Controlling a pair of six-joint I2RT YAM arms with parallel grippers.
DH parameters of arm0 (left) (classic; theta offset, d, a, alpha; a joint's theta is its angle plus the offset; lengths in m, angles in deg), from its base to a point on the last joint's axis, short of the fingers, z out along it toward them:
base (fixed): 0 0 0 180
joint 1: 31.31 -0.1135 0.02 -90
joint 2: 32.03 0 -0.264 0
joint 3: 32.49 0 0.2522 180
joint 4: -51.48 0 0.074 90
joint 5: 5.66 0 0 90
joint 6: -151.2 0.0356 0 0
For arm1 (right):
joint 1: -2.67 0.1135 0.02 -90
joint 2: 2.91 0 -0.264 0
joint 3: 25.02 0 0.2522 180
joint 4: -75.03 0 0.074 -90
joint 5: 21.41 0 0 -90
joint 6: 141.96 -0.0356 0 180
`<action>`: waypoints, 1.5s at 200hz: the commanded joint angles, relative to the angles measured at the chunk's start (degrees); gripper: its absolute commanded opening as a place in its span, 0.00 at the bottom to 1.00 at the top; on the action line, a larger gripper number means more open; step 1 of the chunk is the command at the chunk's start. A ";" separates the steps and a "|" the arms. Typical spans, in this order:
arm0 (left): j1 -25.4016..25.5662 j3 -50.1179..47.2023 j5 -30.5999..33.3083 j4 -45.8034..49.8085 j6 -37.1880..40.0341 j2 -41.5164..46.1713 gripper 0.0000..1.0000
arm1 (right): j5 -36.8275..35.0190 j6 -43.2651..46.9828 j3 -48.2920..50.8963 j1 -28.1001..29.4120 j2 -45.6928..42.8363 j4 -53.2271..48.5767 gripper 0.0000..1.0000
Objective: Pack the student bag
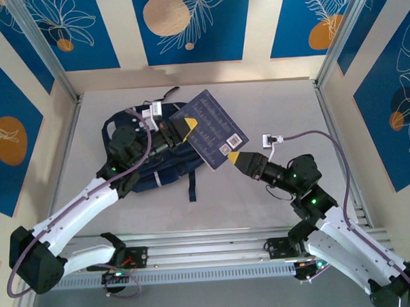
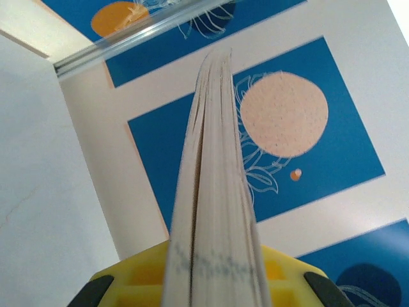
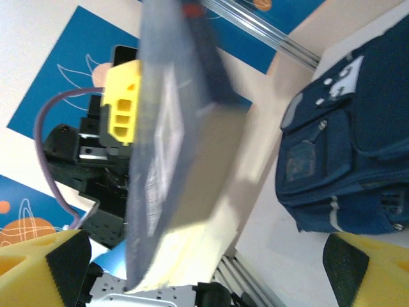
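**Q:** Left gripper (image 1: 182, 127), top view?

**A:** Clenched on the far left edge of a dark blue book (image 1: 214, 122), which it holds tilted in the air.

**Q:** What does its wrist view add?

**A:** The page edges (image 2: 214, 192) — pale, seen end-on, rising from between the yellow fingers (image 2: 137, 274). The cover cannot be seen from there.

**Q:** And the right gripper (image 1: 235, 157)?

**A:** In the top view it sits at the book's near corner, just beside the barcode label (image 1: 235, 138). Its own wrist view settles the state: the two yellow fingers (image 3: 35, 259) stand wide apart, released, with the book (image 3: 172, 153) between them and not pinched. That view also shows the left gripper's finger (image 3: 121, 105) pressed on the cover.

**Q:** The student bag (image 1: 162, 177)?

**A:** It lies on the grey surface (image 1: 271, 103), left of centre, beneath the left arm and the book. In the top view its long axis runs roughly left to right, and a dark strap (image 1: 191, 189) trails toward the near edge. Which end is the top cannot be told there. The right wrist view shows its pocketed front (image 3: 345, 153) — navy, with pale grey patches.
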 commanded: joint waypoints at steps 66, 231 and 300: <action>4.25 -2.69 10.19 -1.36 -3.16 2.76 0.00 | -14.55 -3.92 -4.51 6.23 10.57 16.35 0.78; 5.50 -3.63 14.38 8.47 1.84 3.22 0.14 | -25.19 -6.28 -3.96 9.52 8.34 7.63 0.01; -3.92 12.29 19.30 49.10 25.99 -5.07 0.66 | -32.15 5.44 -9.72 2.81 -2.70 -34.64 0.00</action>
